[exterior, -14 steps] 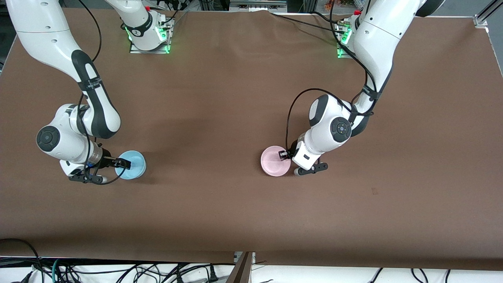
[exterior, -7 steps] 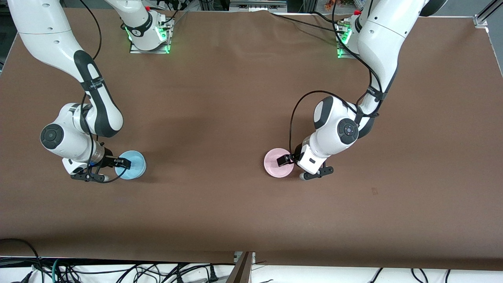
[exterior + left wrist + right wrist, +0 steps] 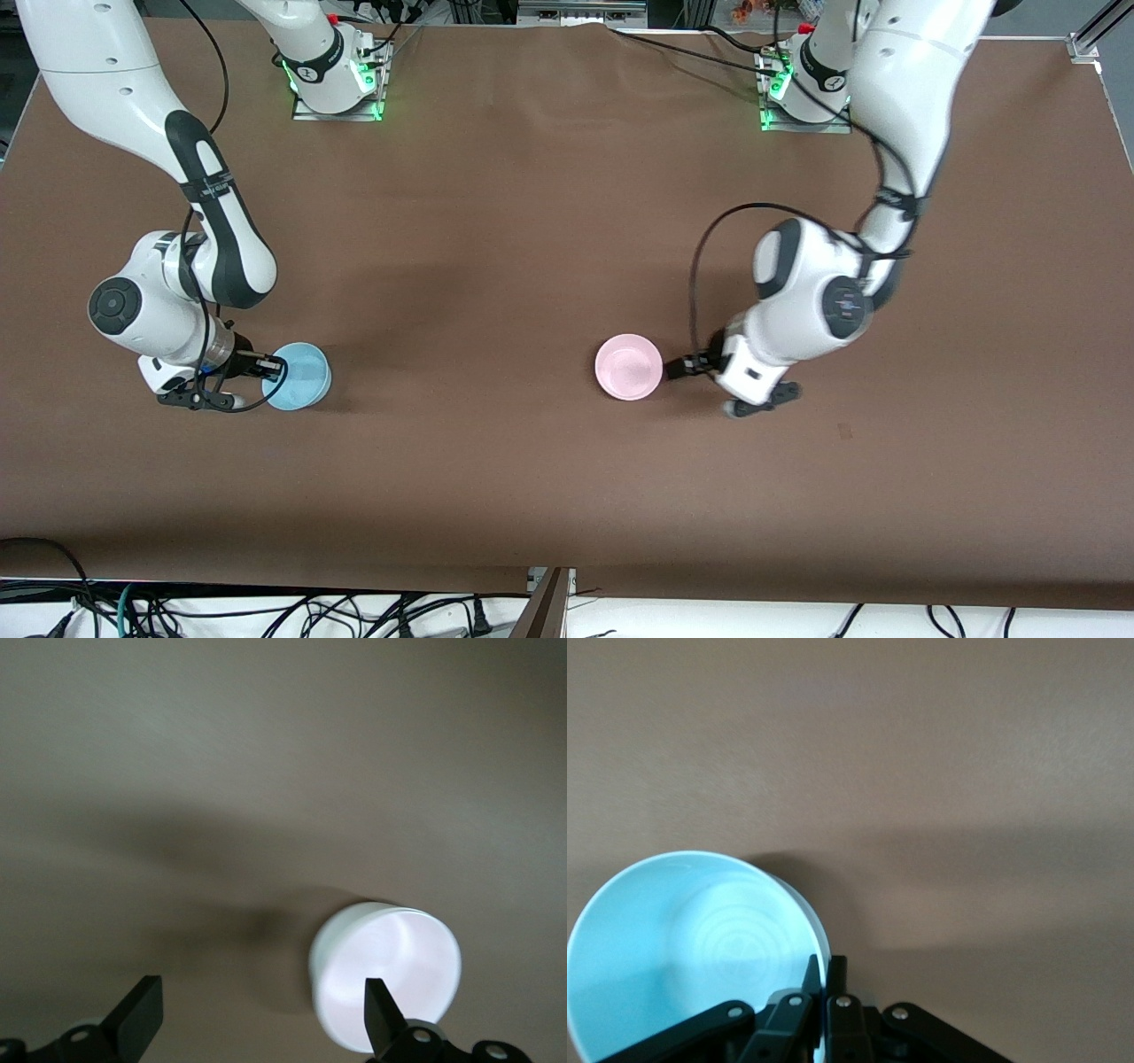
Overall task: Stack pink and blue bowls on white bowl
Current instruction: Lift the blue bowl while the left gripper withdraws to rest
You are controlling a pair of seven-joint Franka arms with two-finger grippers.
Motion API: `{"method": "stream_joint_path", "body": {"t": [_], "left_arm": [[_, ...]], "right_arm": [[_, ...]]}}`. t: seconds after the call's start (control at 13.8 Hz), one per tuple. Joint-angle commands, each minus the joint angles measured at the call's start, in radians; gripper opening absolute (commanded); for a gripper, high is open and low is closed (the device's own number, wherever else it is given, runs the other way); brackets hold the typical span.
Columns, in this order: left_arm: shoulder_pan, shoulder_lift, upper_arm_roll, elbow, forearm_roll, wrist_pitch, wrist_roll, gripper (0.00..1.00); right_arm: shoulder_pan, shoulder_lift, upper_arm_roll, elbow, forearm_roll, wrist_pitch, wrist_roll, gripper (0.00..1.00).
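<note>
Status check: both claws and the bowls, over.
Right claw shut on blue bowl rim. Left claw open beside pink bowl, not touching. Nothing blocking.

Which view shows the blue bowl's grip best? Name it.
Right wrist view: the right gripper is shut on the blue bowl's rim, one finger inside, one outside. The front view shows bowl and gripper smaller, without that detail. The left wrist view misses it.

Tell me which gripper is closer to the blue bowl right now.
Right. The right gripper is shut on the blue bowl's rim. The left gripper is open beside the pink bowl, toward the left arm's end of the table.
</note>
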Motion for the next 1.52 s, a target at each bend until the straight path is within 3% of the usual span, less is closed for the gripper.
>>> {"method": "stream_joint_path", "body": {"t": [0.0,0.15,0.36,0.58,0.94,1.09,1.45], "left_arm": [[0.084,-0.104,0.015,-0.021,0.078,-0.126,0.099,1.0],[0.145,-0.163,0.022,-0.023,0.141,-0.189,0.106,1.0],[0.218,-0.247,0.027,-0.023,0.246,-0.291,0.168,1.0],[0.279,-0.325,0.029,-0.023,0.26,-0.385,0.289,1.0],[0.308,-0.433,0.091,-0.021,0.301,-0.488,0.403,1.0],[0.311,-0.463,0.09,-0.023,0.365,-0.506,0.438,1.0],[0.313,-0.511,0.049,-0.002,0.352,-0.598,0.422,1.0]], "right_arm": [[0.003,-0.028,-0.001,-0.022,0.01,0.005,0.008,0.0],[0.011,-0.037,0.005,-0.004,0.014,-0.015,0.009,0.0],[0.067,-0.039,0.005,0.096,0.005,-0.151,0.136,0.0],[0.141,-0.039,0.005,0.136,-0.001,-0.19,0.27,0.0],[0.313,-0.021,0.005,0.261,0.001,-0.276,0.592,0.0],[0.386,0.004,0.004,0.304,-0.002,-0.279,0.739,0.0],[0.526,0.117,0.002,0.458,-0.006,-0.274,1.032,0.0]]}}
